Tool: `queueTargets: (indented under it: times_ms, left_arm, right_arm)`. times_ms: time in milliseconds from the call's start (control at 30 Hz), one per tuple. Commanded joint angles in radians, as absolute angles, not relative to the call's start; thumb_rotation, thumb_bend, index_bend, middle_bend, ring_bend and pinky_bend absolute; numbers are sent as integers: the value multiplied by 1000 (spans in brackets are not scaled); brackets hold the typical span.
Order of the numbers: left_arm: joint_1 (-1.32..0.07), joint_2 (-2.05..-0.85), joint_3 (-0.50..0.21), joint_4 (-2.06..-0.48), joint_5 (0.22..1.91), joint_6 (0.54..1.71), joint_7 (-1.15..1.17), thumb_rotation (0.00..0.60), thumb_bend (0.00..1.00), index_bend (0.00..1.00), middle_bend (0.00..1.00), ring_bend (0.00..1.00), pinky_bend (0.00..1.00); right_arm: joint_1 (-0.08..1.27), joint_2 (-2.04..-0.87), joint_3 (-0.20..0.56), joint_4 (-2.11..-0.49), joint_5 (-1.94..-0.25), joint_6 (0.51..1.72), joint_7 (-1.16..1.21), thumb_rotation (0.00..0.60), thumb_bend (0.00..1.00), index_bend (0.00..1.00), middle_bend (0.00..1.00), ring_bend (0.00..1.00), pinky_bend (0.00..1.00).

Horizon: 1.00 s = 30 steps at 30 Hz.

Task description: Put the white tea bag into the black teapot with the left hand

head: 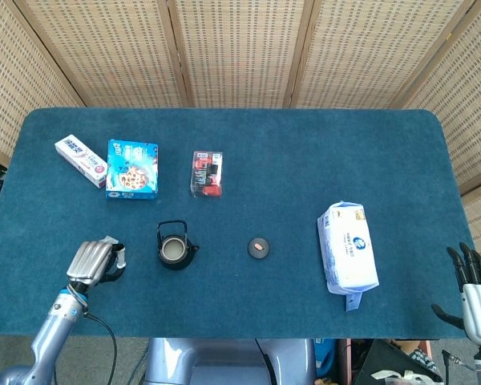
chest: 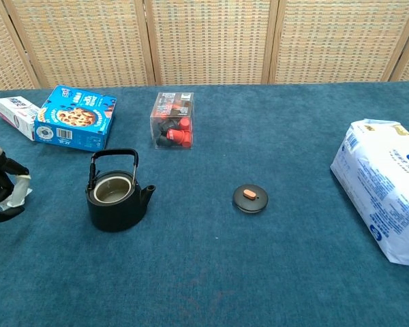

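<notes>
- Left hand (head: 92,261) sits at lower left of the head view, just left of the teapot (head: 175,249); at the far left edge of the chest view (chest: 1,194).
- Tea bag (head: 108,241): a white scrap shows at the upper edge of the hand in the head view; in the chest view a white piece (chest: 17,193) lies between the curled fingers. Judged: hand closing on or pinching the bag; lift-off from the table cannot be told.
- Teapot is lidless, mouth open upward, handle upright. Lid (head: 259,247) lies apart, right of the pot.
- Key relation: pot lies directly right of the left hand, near, nothing between. Handle arches over the mouth, so the bag must drop past it.
- Right hand (head: 474,282) at lower right corner, fingers spread, holding nothing, well apart from the pot.
</notes>
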<state>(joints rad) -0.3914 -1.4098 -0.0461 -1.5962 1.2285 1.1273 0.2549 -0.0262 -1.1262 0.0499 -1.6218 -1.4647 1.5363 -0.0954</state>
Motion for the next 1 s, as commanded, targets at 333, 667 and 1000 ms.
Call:
queueTargets:
  times_ms: [333, 667, 1000]
  left_arm:
    - [-366, -1299, -77, -1699, 1356, 1221, 93, 600, 398, 670, 882, 785, 726]
    - [-411, -1271, -94, -1760, 1429, 1197, 59, 600, 398, 672, 882, 785, 725]
    - [-445, -1267, -122, -1792, 1458, 1197, 71, 600, 398, 672, 882, 785, 726]
  right_arm:
    - [-28, -1127, 49, -1619, -1470, 1539, -89, 600, 160, 10, 0, 0, 26]
    - [-28, -1129, 51, -1612, -1466, 1536, -81, 600, 160, 0, 0, 0, 26]
    - [-25, -1131, 52, -1609, -1464, 1530, -80, 600, 160, 0, 0, 0, 26]
